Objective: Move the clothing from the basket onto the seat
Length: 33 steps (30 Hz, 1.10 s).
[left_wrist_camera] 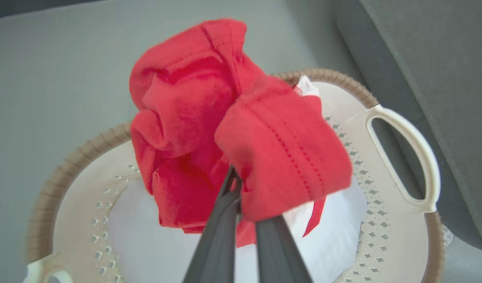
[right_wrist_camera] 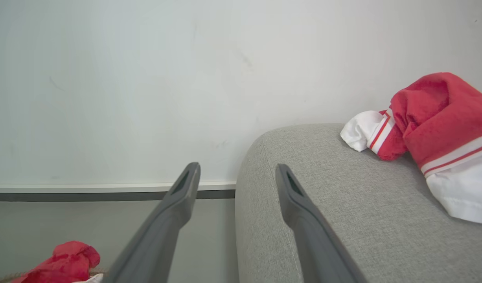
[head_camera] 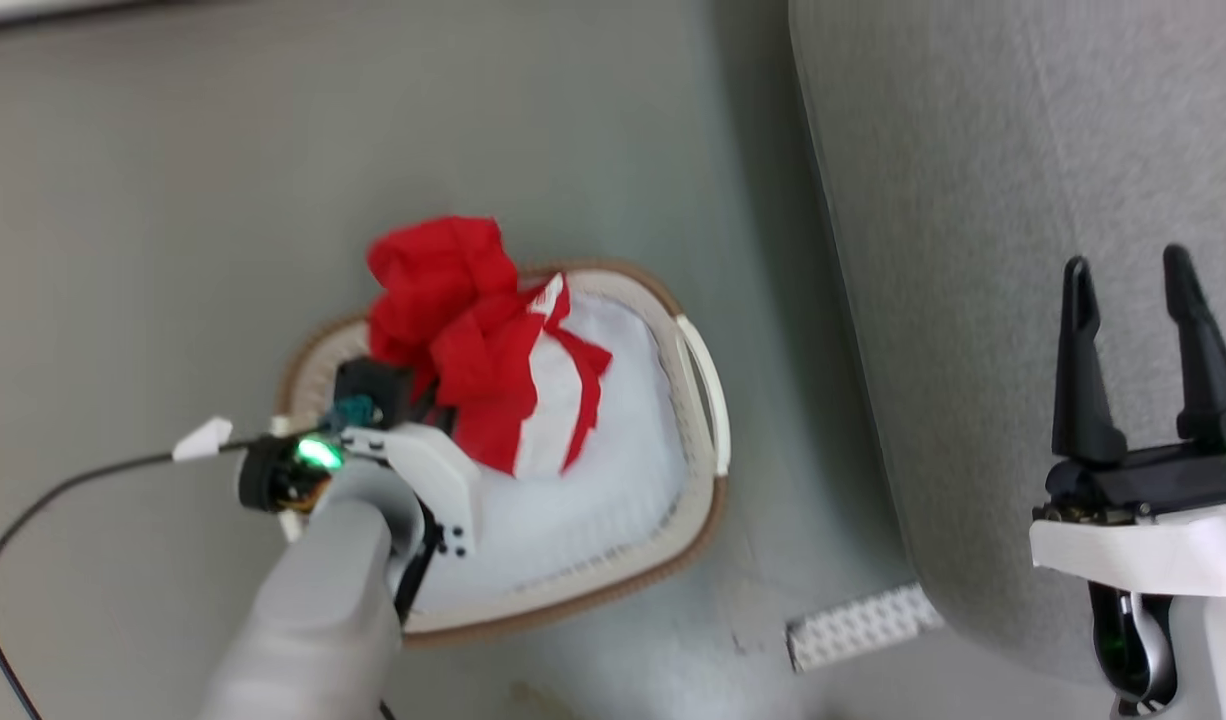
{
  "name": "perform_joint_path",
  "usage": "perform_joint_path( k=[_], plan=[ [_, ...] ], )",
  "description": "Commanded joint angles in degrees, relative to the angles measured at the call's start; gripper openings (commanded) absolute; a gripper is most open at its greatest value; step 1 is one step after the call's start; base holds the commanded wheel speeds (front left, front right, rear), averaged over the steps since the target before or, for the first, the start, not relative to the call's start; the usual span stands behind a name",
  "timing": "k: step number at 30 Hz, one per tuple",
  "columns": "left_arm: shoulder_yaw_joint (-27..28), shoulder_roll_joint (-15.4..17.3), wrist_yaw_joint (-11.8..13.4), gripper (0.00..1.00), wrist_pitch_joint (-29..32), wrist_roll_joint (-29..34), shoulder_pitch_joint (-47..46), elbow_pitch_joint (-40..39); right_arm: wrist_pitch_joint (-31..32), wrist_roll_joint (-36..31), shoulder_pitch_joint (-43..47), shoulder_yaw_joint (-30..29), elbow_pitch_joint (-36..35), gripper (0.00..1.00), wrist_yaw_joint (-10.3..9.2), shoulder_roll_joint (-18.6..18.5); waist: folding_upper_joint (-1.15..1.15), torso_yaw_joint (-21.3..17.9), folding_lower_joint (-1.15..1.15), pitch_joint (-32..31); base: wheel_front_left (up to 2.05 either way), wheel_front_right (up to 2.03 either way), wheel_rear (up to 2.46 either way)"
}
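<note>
Left gripper (left_wrist_camera: 241, 196) is clenched on the red-and-white garment (left_wrist_camera: 241, 129). The fingers pinch a fold low in the bunch, so the red mass balloons over the fingertips and the white panel with red trim hangs toward the pale pad (head_camera: 593, 500) lining the basket (head_camera: 708, 500). The garment sits over the basket. Can't tell if the tail is clear of the pad. Pinching a fold makes sense here: soft cloth, no firm edge to hook. Risk, my read: the hanging tail drags on the rim by the handle on the way across.

Right gripper (head_camera: 1126, 265) is released, jaws apart and holding nothing, parked over the seat near its edge facing the basket. I'd guess that keeps it out of the left arm's path. A second garment (right_wrist_camera: 441, 118) lies on the seat near its far edge by the wall (right_wrist_camera: 146, 78). So roughly halfway: one piece down, one in hand. The basket stands on the floor (head_camera: 173, 200) just beside the seat's side, so the carry is short.
</note>
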Motion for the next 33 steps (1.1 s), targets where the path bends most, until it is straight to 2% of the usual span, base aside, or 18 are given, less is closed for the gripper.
perform_joint_path(
  k=[1,7,14,19,27,33],
  plan=[
    [-0.4,0.0,-0.4,0.0,-0.2,-1.2,2.0,-1.0,0.1,-0.4,1.0,-0.3,0.7,1.0,-0.15,-0.1,0.0,4.4,0.0,-8.3,0.0,0.0,0.0],
    [-4.9,0.0,-1.2,0.0,-0.4,-7.8,10.3,-11.9,0.1,-2.2,4.4,-1.6,5.0,1.0,-0.15,-0.2,0.0,8.8,0.0,-20.9,0.0,0.0,0.0],
    [-6.4,0.2,1.6,0.0,0.2,-11.1,17.8,-25.2,0.1,-3.5,9.8,-2.6,8.6,1.0,-0.15,-0.2,0.0,12.0,0.0,-31.7,0.0,0.0,0.0],
    [-5.3,2.7,3.4,0.0,2.9,-12.6,24.3,-37.0,0.0,-4.0,13.8,-1.4,10.4,1.0,-0.15,-0.2,0.0,12.6,0.0,-38.1,0.0,0.0,0.0],
    [-3.0,8.2,7.2,0.0,10.0,-14.0,35.0,-57.4,0.1,-4.0,19.5,1.2,11.2,1.0,-0.15,-0.7,0.0,13.3,0.0,-43.4,0.0,0.0,0.0],
    [-1.8,10.8,9.2,0.0,14.1,-14.9,39.9,-67.9,0.1,-2.6,20.1,4.9,10.4,1.0,-0.15,-2.0,0.0,13.4,0.0,-44.3,0.0,0.0,0.0]
  ],
)
